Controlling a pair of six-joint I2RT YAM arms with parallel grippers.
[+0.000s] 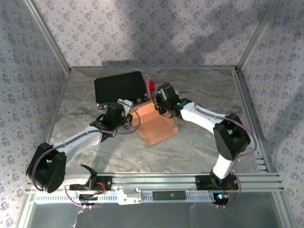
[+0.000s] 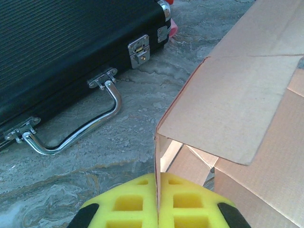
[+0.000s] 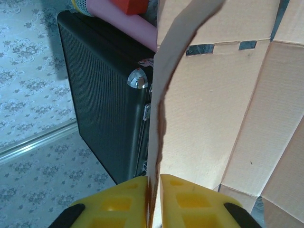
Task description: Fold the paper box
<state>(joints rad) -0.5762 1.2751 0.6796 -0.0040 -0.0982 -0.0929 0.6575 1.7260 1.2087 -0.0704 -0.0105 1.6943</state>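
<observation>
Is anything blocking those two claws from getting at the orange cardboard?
Nothing visible does. The left gripper and the right gripper are each shut on an edge of the paper box. The black case lies beyond it, not between.

The right pincer clamps a thin flap edge of the paper box, beside the black case.
</observation>
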